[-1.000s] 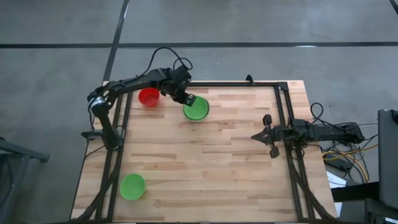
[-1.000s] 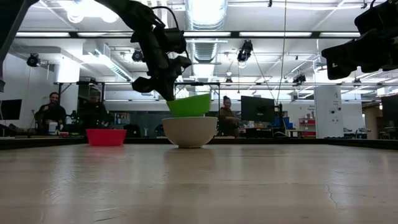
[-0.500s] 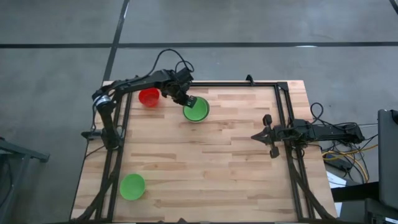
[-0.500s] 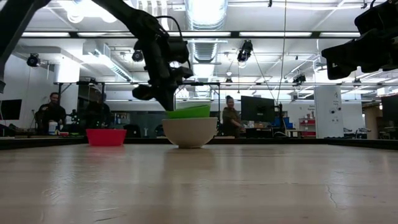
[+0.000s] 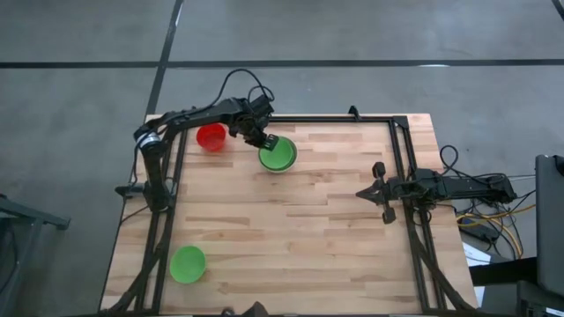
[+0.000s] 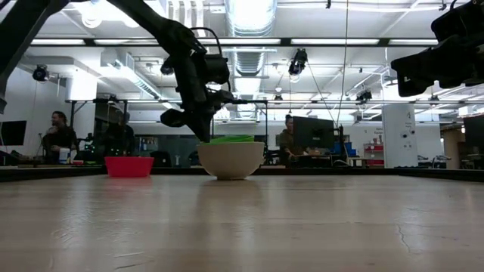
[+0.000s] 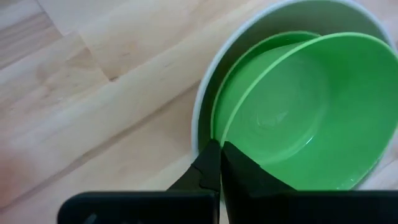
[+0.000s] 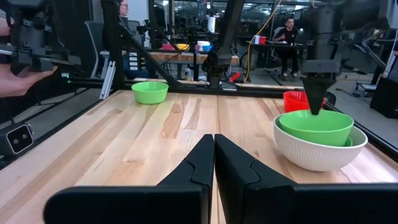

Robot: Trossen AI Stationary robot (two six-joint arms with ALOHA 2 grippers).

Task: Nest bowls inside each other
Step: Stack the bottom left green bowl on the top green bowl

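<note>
A white bowl [image 5: 280, 167] stands at the table's far side with a green bowl [image 7: 239, 93] nested in it. A second green bowl [image 7: 305, 112] sits low inside these, with my left gripper [image 5: 266, 143] shut on its rim. The red bowl [image 5: 211, 136] rests on its base to the left of them. Another green bowl [image 5: 187, 263] rests on its base near the front left corner. My right gripper [image 5: 381, 190] waits shut at the table's right edge, with nothing between its fingers. My left gripper pinches the upper green bowl's rim [image 7: 225, 127] between its two fingers, one inside the bowl and one outside, on the side toward the red bowl. The fingers [image 6: 203, 130] come steeply from above. The bowl sits slightly tilted, sunk into the nested green and white bowls.
A dark metal frame [image 5: 352, 118] runs along the table's far, left and right edges. The middle and near right of the wooden top [image 5: 308, 246] lie bare. People sit at desks in the room beyond the table.
My left gripper has gone down with the green bowl it holds. The bowl stood well above the white bowl's rim and has sunk into it, so only its rim shows above in the low view. The gripper has stayed shut on the rim.
</note>
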